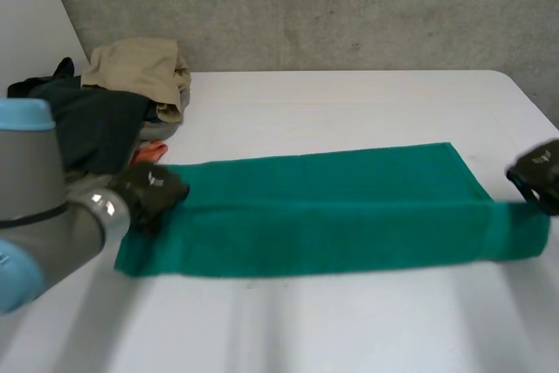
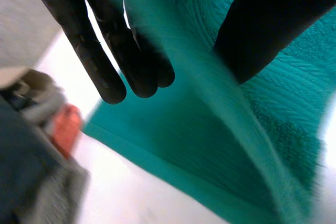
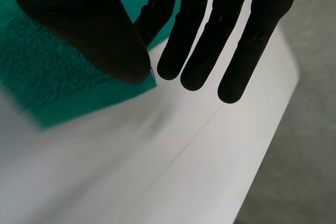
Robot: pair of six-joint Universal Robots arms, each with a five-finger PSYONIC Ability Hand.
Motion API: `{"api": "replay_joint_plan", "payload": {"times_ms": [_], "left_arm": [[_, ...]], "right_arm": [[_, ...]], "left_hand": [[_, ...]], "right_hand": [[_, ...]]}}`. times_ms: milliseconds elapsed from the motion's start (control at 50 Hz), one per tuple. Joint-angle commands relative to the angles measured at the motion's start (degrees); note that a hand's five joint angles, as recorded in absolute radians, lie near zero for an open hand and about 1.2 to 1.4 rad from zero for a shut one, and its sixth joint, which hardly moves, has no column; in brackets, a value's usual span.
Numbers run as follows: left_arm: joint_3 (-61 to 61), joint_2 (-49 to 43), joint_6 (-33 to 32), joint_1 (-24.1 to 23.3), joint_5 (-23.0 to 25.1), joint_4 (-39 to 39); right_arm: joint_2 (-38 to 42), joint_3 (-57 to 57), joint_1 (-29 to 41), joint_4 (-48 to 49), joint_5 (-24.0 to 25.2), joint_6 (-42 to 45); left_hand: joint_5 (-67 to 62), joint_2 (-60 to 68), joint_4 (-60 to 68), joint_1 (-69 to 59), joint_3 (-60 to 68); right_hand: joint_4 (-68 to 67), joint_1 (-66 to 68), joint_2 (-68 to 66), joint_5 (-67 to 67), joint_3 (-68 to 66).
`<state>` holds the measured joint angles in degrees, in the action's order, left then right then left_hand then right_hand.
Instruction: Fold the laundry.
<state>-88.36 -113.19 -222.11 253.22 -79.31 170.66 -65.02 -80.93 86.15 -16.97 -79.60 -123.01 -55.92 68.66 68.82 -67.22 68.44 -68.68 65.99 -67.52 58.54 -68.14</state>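
Our towel (image 1: pixel 332 207) runs left to right; our left hand (image 1: pixel 153 188) pinches its left end; our right hand (image 1: pixel 537 172) pinches its right corner.

Head view: light is diffuse and even, from overhead; the white table (image 1: pixel 349 102) reads bright without glare, and the green towel (image 1: pixel 332 216) carries a darker band of shade along its fold. Left wrist view: the left hand (image 2: pixel 113 51) is dark, backlit against bright table. Right wrist view: the right hand (image 3: pixel 191 35) is near-silhouette, with towel under its thumb in shade.
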Motion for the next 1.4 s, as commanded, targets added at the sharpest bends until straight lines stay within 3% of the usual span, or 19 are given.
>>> {"api": "replay_joint_plan", "payload": {"times_ms": [20, 120, 320, 340, 360, 380, 420, 500, 560, 680, 800, 920, 1020, 1080, 1120, 1180, 1240, 1320, 1400], "left_arm": [[14.61, -11.96, 5.81, -1.15, -3.04, 7.40], [22.87, -18.38, 5.55, -1.33, -7.52, 11.26], [32.20, -26.56, 5.72, -2.03, -8.41, 17.95], [32.20, -26.73, 5.72, -2.38, -8.41, 18.04], [32.11, -26.91, 5.72, -2.99, -8.41, 18.04], [32.02, -26.91, 5.81, -3.43, -8.49, 18.04], [31.58, -26.74, 6.07, -4.22, -8.67, 18.13], [29.22, -25.34, 6.42, -4.93, -9.64, 18.13], [24.49, -19.29, 6.69, -5.54, -9.90, 18.04], [15.60, -11.37, 9.14, -5.54, -9.46, 18.39], [8.04, -5.73, 13.98, -5.11, -9.11, 18.57], [5.22, -5.03, 15.30, -5.37, -9.11, 20.50], [4.34, -5.12, 15.39, -5.46, -9.11, 22.70], [4.16, -5.03, 15.48, -5.54, -9.20, 22.78], [4.07, -4.85, 15.56, -5.54, -9.20, 22.78], [3.90, -3.45, 15.56, -5.63, -9.29, 22.70], [2.32, -0.38, 15.56, -5.46, -9.11, 22.87], [1.17, 2.35, 15.56, -5.37, -9.11, 22.96], [0.03, 3.94, 15.56, -5.28, -9.11, 22.96]], "right_arm": [[11.99, 12.61, 7.18, 14.39, -1.17, -7.50], [20.53, 22.29, 9.12, 19.86, -3.54, -7.68], [35.13, 41.27, 12.19, 21.01, -4.86, -8.21], [36.09, 42.59, 12.37, 20.92, -5.39, -8.12], [37.67, 44.43, 13.07, 20.40, -5.74, -8.12], [38.03, 44.89, 13.68, 20.39, -5.83, -8.47], [37.34, 44.63, 14.74, 20.39, -6.27, -9.17], [32.69, 41.04, 14.83, 19.69, -7.23, -14.87], [26.19, 34.19, 13.61, 17.15, -6.27, -19.80], [11.86, 17.75, 7.55, 8.36, 3.03, -22.80], [9.74, 5.02, 1.13, 6.77, 10.33, -22.62], [9.73, 0.33, -0.72, 11.51, 11.48, -22.10], [12.63, -0.46, -0.72, 16.78, 11.13, -20.08], [14.65, 0.24, -0.90, 19.68, 10.43, -19.55], [14.74, -0.11, -1.25, 22.49, 6.58, -19.46], [13.52, -0.81, -3.35, 26.53, -3.24, -19.20], [11.50, -1.51, -4.94, 27.60, -5.39, -17.19], [6.58, -0.99, -9.15, 28.04, -5.83, -2.73], [6.30, 0.15, -8.46, 28.74, -4.87, 4.61]], "left_hand": [[-14.08, 11.34, 11.18, -12.78, 11.56], [-14.08, 11.34, 11.18, -12.78, 11.56], [-14.08, 11.34, 11.18, -12.78, 11.56], [5.05, -7.79, -7.95, 6.35, -7.57], [55.92, -58.66, -58.82, 57.22, -58.44], [47.78, -50.52, -50.68, 49.09, -50.30], [55.92, -58.66, -58.82, 57.22, -58.44], [55.92, -58.66, -58.82, 57.22, -58.44], [55.92, -58.66, -58.82, 57.22, -58.44], [55.92, -58.66, -58.82, 57.22, -58.44], [55.92, -58.66, -58.82, 57.22, -58.44], [55.92, -58.66, -58.82, 57.22, -58.44], [55.92, -58.66, -58.82, 57.22, -58.44], [55.92, -58.66, -58.82, 57.22, -58.44], [55.92, -58.66, -58.82, 57.22, -58.44], [55.92, -58.66, -58.82, 57.22, -58.44], [55.92, -58.66, -58.82, 57.22, -58.44], [55.92, -58.66, -58.82, 57.22, -58.44], [55.92, -58.66, -58.82, 57.22, -58.44]], "right_hand": [[-11.32, 14.01, -12.48, 11.46, -11.86], [-11.32, 14.01, -12.48, 11.46, -11.86], [-8.39, 11.07, -9.54, 8.53, -8.92], [27.11, -24.43, 25.96, -26.97, 26.58], [58.68, -55.99, 57.52, -58.54, 58.14], [58.68, -55.99, 57.52, -58.54, 58.14], [58.68, -55.99, 57.52, -58.54, 58.14], [58.68, -55.99, 57.52, -58.54, 58.14], [58.68, -55.99, 57.52, -58.54, 58.14], [57.94, -55.26, 56.79, -57.80, 57.41], [39.78, -37.10, 38.63, -39.64, 39.25], [37.24, -34.56, 36.09, -37.10, 36.71], [31.03, -28.35, 29.88, -30.89, 30.50], [-11.20, 13.88, -12.35, 11.34, -11.73], [-11.32, 14.01, -12.48, 11.46, -11.86], [-11.32, 14.01, -12.48, 11.46, -11.86], [-11.32, 14.01, -12.48, 11.46, -11.86], [-11.32, 14.01, -12.48, 11.46, -11.86], [-11.32, 14.01, -12.48, 11.46, -11.86]]}}
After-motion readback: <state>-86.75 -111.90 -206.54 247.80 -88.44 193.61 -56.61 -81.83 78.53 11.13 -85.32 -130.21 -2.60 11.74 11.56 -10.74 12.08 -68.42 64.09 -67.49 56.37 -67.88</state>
